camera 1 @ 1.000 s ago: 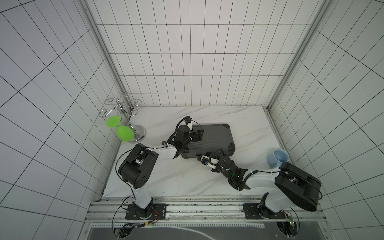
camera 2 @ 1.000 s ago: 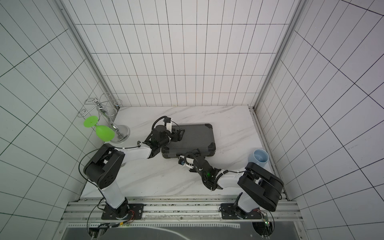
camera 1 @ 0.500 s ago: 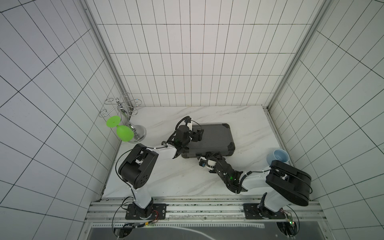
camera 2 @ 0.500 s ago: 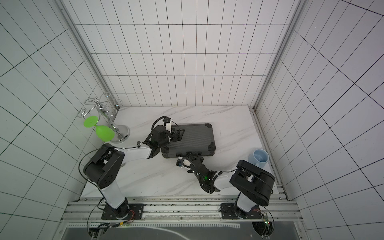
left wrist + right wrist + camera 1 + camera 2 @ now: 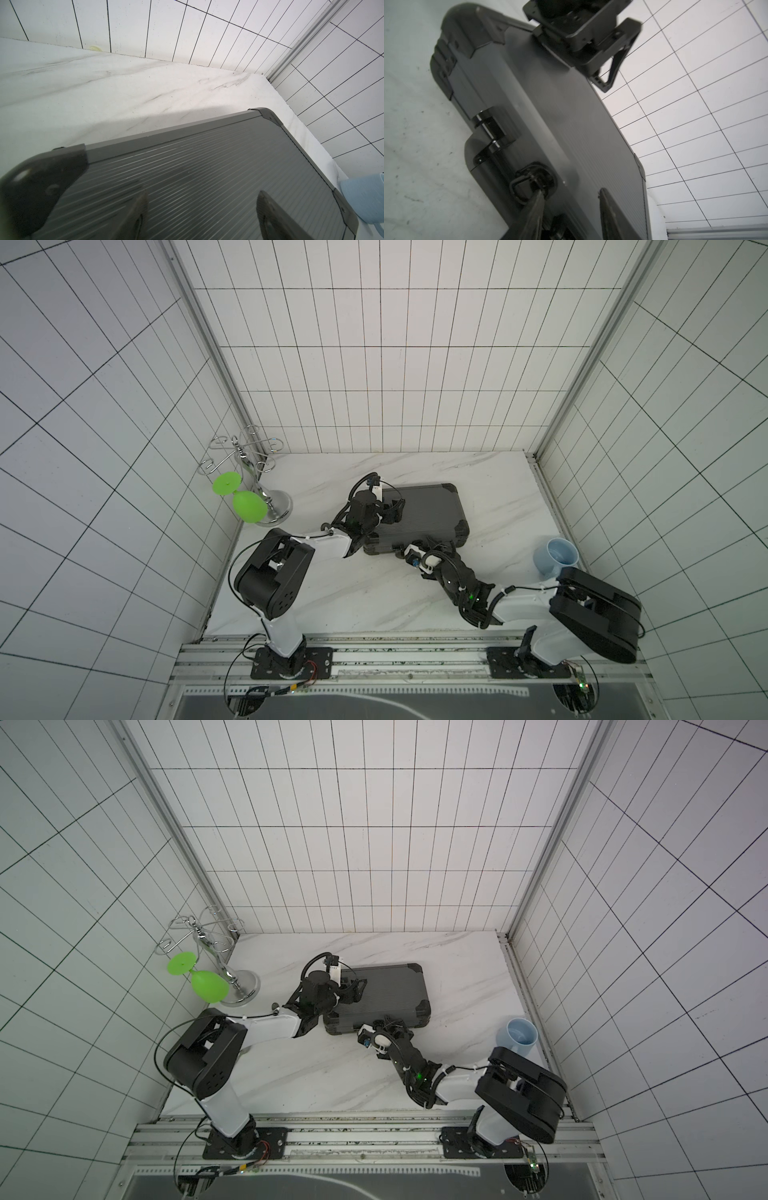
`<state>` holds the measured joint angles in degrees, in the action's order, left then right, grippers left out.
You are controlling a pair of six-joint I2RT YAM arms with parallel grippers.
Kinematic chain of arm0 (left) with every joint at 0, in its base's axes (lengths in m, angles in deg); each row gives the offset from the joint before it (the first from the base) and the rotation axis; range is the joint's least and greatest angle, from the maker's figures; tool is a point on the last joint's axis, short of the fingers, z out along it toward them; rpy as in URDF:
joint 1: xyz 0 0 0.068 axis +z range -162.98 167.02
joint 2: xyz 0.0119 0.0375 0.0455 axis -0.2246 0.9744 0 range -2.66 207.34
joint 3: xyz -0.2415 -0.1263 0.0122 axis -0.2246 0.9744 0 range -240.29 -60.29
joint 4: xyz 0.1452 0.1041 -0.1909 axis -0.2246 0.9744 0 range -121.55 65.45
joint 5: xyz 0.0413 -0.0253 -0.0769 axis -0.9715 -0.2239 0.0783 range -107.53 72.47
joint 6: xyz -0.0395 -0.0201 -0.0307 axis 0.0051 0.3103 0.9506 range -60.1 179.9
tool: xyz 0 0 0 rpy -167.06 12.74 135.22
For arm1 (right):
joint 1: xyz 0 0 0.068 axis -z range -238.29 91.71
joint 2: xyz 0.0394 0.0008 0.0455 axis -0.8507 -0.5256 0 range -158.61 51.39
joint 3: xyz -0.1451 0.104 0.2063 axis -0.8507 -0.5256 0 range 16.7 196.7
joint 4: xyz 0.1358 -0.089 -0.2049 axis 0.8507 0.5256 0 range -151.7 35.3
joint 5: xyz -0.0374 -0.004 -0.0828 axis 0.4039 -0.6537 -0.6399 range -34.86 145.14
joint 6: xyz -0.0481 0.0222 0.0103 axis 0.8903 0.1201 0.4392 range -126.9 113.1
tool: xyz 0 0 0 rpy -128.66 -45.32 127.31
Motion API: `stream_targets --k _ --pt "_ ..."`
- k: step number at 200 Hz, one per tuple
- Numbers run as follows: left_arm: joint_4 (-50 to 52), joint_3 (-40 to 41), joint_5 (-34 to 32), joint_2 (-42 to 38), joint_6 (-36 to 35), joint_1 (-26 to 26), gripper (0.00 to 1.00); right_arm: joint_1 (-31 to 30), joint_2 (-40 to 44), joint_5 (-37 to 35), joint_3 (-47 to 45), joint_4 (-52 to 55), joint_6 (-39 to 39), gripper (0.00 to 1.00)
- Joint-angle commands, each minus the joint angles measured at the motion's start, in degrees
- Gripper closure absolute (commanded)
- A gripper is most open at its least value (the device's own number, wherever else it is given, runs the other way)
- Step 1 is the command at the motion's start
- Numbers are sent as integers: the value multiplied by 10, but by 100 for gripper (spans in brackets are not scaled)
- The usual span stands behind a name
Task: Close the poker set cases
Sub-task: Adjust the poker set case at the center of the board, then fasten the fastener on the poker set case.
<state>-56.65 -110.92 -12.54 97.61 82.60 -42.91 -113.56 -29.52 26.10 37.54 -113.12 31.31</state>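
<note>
The poker set case (image 5: pixel 419 514) lies flat near the middle of the table with its ribbed lid down on the base. In the right wrist view only a thin seam shows between the halves (image 5: pixel 550 104). Its long axis runs across the table, a little skewed, and the wall with the handle (image 5: pixel 492 133) and latches faces the arm bases. That wall is what we think the coming move turns on. The right gripper (image 5: pixel 430 542) comes in low from the near side, so the front wall is straight ahead of it. Its jaws are spread (image 5: pixel 571 197), with one finger against the looped latch (image 5: pixel 531 182) and the other above the lid's front edge. Motion blur keeps us from telling whether that latch is snapped home. The right arm is clearly the nearer one to the latches. The left gripper (image 5: pixel 394 512) sits on top of the lid towards its left end. Its fingers are parted and lie on the ribs (image 5: pixel 202 194), pinching nothing, which we read as holding the lid down. We judge the lid closed and the fastening as what remains. The case rests on a white marble-patterned tabletop (image 5: pixel 332 597). A pale blue cup (image 5: pixel 559 560) stands near its right edge, well apart from the case. A chrome wire rack (image 5: pixel 249 464) with a green plastic wine glass (image 5: pixel 249 508) hanging from it occupies the far left corner. White tiled walls close in three sides.
</note>
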Motion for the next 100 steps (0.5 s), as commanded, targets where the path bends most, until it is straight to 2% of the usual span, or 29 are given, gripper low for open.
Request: stream_targets --k 1,32,57,100 --pt "113 32 8 15 14 2 18 16 46 59 -25 87 -47 54" --pt "120 23 14 1 -4 -5 13 23 60 59 -37 101 -53 54" --pt "147 -3 -5 1 -22 -21 9 32 50 64 -28 106 -54 55" --pt "150 -29 -12 25 -30 -33 9 35 30 77 -22 110 -32 55"
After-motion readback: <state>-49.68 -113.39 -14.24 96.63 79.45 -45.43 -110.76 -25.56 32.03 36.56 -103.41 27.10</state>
